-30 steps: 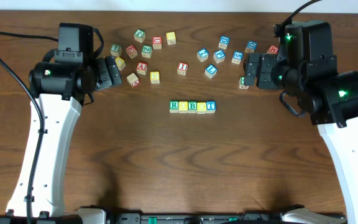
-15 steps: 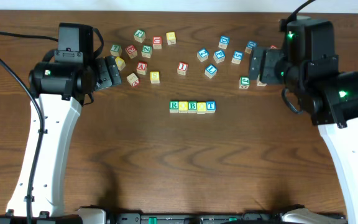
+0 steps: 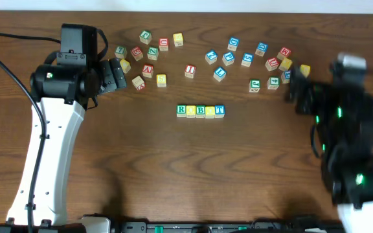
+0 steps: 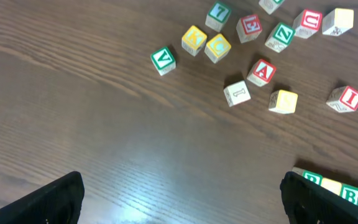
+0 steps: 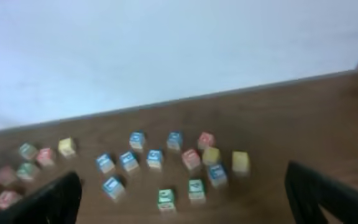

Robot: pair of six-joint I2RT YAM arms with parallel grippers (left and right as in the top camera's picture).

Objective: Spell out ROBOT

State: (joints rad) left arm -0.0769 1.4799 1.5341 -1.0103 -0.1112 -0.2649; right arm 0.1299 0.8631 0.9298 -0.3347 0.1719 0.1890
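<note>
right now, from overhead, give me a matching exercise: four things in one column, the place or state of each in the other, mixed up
1 R cube
2 T cube
3 red I cube
4 left fingers

a right end of the row
b open, holding nothing
c left end of the row
d loose, beyond the row

Pairs: 1-c, 2-a, 3-d, 4-b

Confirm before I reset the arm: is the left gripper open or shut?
Open. The left gripper shows its fingers far apart at the wrist view's lower corners, only bare table between.
</note>
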